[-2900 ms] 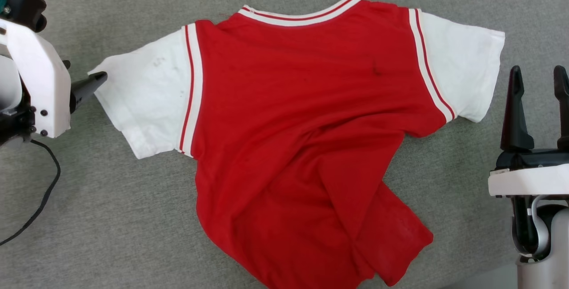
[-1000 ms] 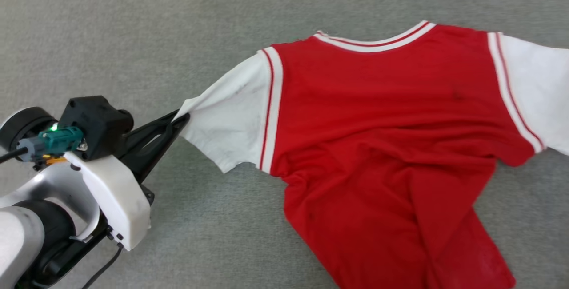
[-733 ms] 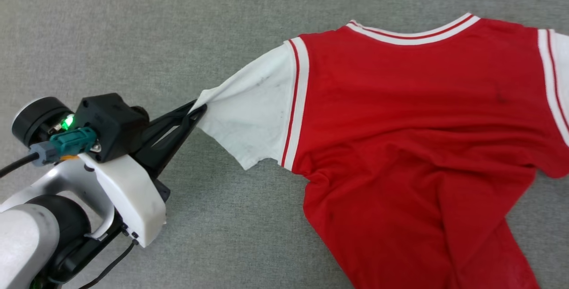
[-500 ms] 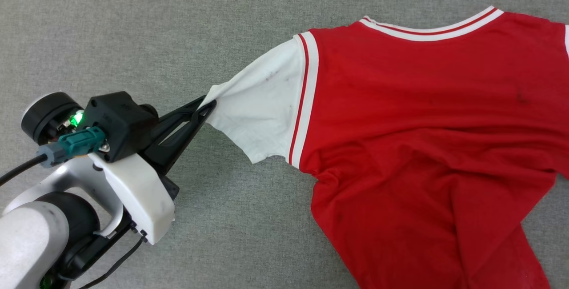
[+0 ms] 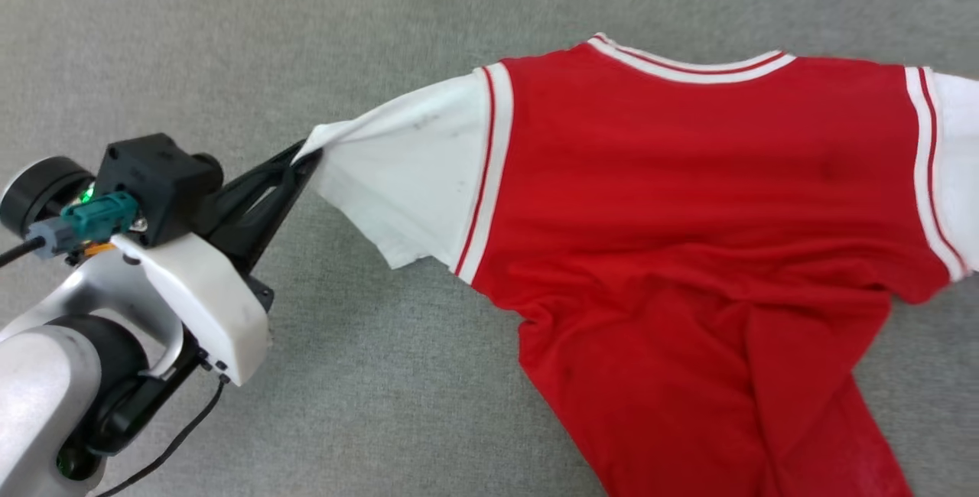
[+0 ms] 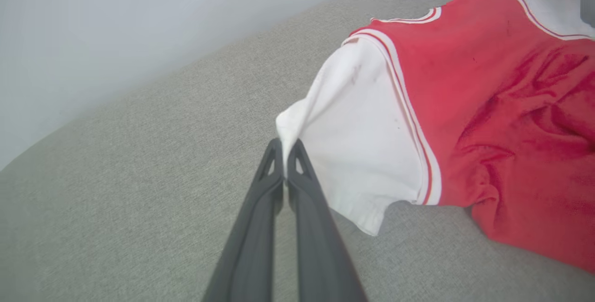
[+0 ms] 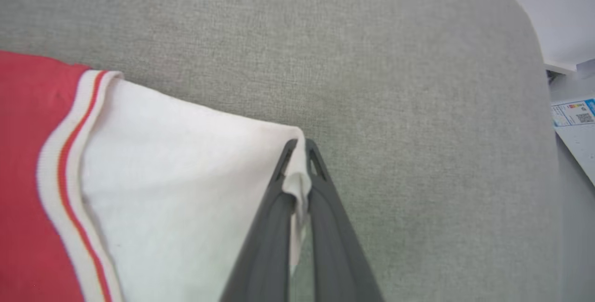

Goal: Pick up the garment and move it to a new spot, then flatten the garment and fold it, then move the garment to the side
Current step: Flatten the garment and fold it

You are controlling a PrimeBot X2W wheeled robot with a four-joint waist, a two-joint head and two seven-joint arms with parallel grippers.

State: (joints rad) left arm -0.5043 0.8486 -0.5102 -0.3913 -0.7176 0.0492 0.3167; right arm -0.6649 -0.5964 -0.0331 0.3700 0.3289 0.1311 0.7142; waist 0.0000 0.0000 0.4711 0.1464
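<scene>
Where a wide grey woven fabric surface (image 5: 229, 23) spreads across the scene, a red jersey-style T-shirt with white short sleeves and red-and-white striped trim (image 5: 688, 214) lies on it. Its plain red side faces up, its neckline is toward the top of the head view, and its lower body is creased. The left gripper (image 5: 304, 157), its 2 dark fingers pressed together, pinches the cuff corner of the left white sleeve (image 5: 398, 176), which is pulled taut. The right gripper (image 7: 301, 153) is clamped on the corner of the other white sleeve (image 7: 186, 176).
</scene>
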